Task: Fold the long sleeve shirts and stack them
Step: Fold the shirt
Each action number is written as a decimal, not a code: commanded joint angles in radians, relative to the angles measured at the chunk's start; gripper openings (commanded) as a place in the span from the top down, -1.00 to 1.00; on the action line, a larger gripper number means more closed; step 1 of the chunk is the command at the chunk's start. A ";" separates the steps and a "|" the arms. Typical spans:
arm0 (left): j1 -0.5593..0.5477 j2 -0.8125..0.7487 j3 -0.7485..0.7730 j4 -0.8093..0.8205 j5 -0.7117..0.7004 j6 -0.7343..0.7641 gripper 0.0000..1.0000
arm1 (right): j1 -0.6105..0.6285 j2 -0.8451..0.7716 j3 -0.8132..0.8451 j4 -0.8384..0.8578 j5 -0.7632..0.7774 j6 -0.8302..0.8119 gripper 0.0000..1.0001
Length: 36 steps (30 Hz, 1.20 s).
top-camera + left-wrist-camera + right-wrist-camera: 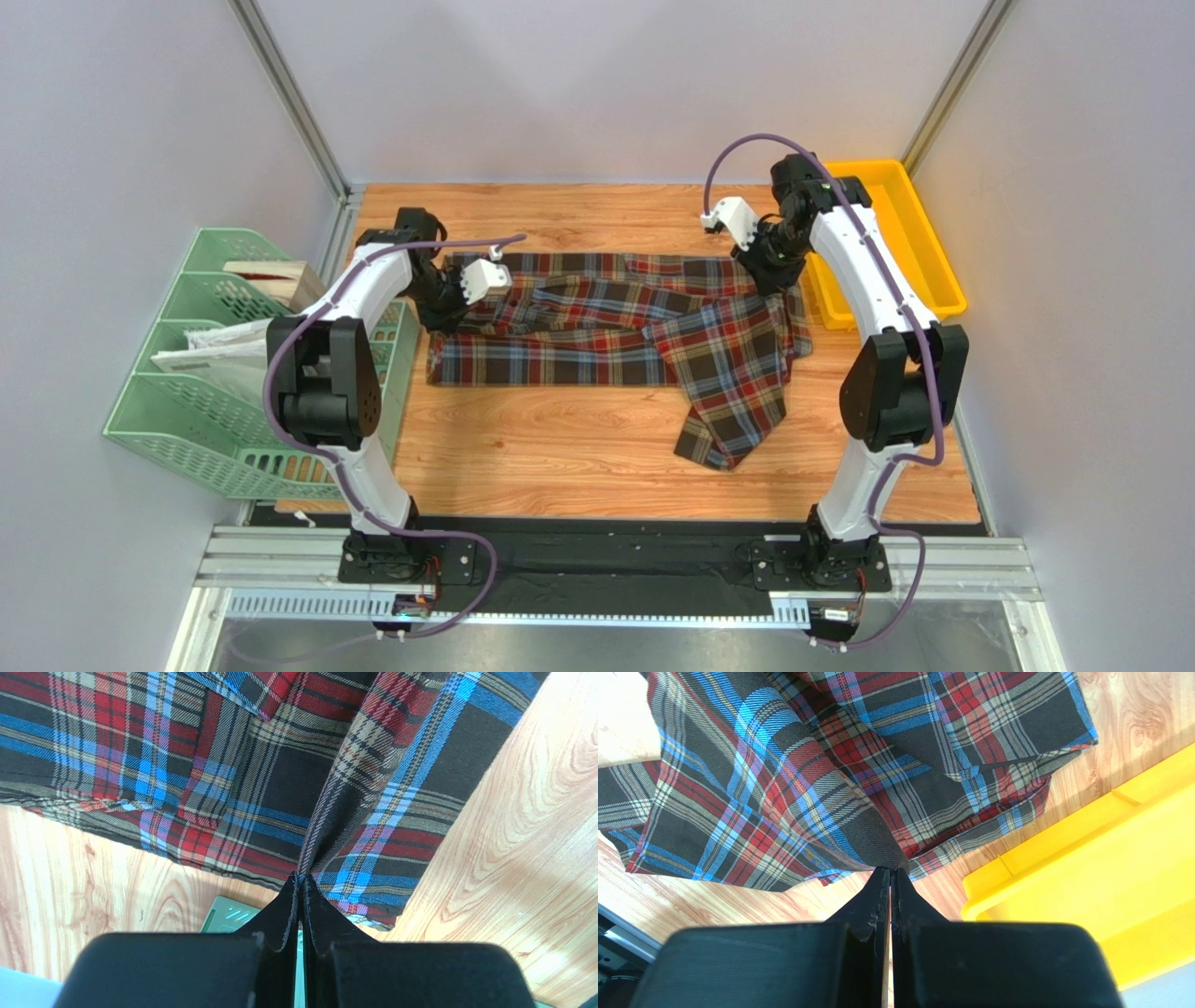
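Note:
One long sleeve shirt (603,329) in dark brown, red, blue and cream plaid lies spread across the back half of the wooden table, one part trailing toward the front (730,413). At the shirt's left end, my left gripper (446,311) is shut on a pinched ridge of the cloth, and the left wrist view shows the fabric (231,777) pulled into the closed tips (302,878). My right gripper (780,284) is shut on the shirt's right end; in the right wrist view a fold of plaid (808,777) runs into the closed tips (890,870).
A yellow tray (898,238) stands at the back right, close beside the right gripper, and fills the right side of the right wrist view (1088,882). A green file rack (211,378) holding papers stands on the table's left end. Grey walls enclose the table.

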 commanded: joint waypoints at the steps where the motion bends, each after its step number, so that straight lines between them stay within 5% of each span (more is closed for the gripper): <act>1: 0.010 0.014 0.035 0.020 0.003 -0.016 1.00 | -0.007 0.022 0.048 0.027 -0.003 0.017 1.00; 27: 0.010 0.131 0.092 0.050 -0.053 -0.053 0.99 | -0.006 0.132 0.015 0.093 0.043 0.040 1.00; 33: 0.015 0.159 0.106 0.107 -0.071 -0.141 0.55 | -0.007 0.192 0.041 0.098 0.090 0.127 0.81; 36: 0.032 0.123 0.124 0.144 -0.036 -0.263 0.28 | -0.047 0.201 0.078 0.067 0.075 0.203 0.38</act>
